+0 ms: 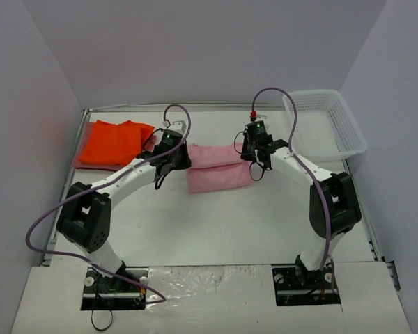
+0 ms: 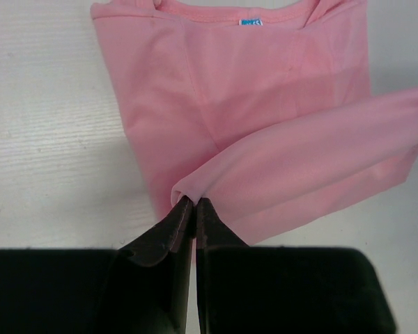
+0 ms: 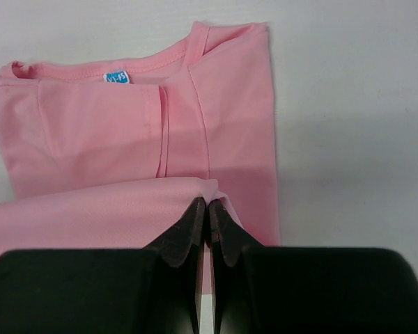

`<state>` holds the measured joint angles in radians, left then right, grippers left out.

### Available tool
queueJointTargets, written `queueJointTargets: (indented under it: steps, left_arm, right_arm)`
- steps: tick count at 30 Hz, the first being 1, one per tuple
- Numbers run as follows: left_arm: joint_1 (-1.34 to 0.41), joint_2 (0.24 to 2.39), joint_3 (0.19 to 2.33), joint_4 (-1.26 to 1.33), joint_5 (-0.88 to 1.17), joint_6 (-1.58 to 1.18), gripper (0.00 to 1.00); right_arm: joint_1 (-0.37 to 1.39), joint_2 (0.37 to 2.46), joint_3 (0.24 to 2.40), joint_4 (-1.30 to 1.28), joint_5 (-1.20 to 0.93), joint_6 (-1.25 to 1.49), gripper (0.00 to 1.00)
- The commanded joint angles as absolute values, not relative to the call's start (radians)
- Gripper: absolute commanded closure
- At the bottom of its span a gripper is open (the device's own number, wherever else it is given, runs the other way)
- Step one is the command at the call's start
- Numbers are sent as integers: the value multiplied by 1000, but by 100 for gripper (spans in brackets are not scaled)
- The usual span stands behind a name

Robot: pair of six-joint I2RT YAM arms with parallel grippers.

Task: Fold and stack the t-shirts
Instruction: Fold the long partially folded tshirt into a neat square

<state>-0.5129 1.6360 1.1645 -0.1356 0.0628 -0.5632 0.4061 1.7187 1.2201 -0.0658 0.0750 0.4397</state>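
The light pink t-shirt [image 1: 219, 170] lies partly folded at the table's middle, collar and blue label away from both wrist cameras. My left gripper [image 1: 175, 158] is shut on the shirt's lifted hem at its left corner [image 2: 188, 191]. My right gripper [image 1: 254, 156] is shut on the same lifted hem at its right corner [image 3: 210, 191]. The hem hangs stretched between them above the rest of the shirt [image 3: 125, 125]. The bright orange t-shirt [image 1: 113, 142] lies folded at the far left, on top of a dull pinkish-red folded shirt [image 1: 82, 154] whose edge shows beneath it.
A white plastic mesh basket [image 1: 348, 129] stands at the far right. Purple cables loop over both arms. The white table's [image 1: 216, 223] near part lies between the arm bases.
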Motion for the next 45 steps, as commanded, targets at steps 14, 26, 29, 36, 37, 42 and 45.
queueJointTargets:
  steps: [14, 26, 29, 36, 37, 42, 45]
  left_arm:
    - [-491, 1912, 1491, -107, -141, -425, 19]
    - [-546, 1672, 1290, -143, -170, -474, 13]
    - [-571, 1622, 1205, -155, -204, -532, 14]
    - [-569, 1540, 1062, -219, -173, -652, 16]
    - [-566, 1514, 1046, -222, -181, -661, 16]
    - [-534, 1434, 971, -256, -187, -738, 16]
    - [-509, 1378, 925, -268, -202, -767, 16]
  right_arm:
    - [330, 2086, 1555, 92, 89, 354, 13]
    - [356, 1827, 1327, 98, 48, 354, 12]
    - [379, 1757, 1249, 97, 57, 347, 12]
    - [506, 1631, 1126, 89, 31, 298, 16]
    - [526, 1622, 1123, 81, 34, 293, 17]
    - [626, 1620, 1120, 55, 14, 279, 31]
    - [661, 1637, 1127, 55, 11, 276, 48]
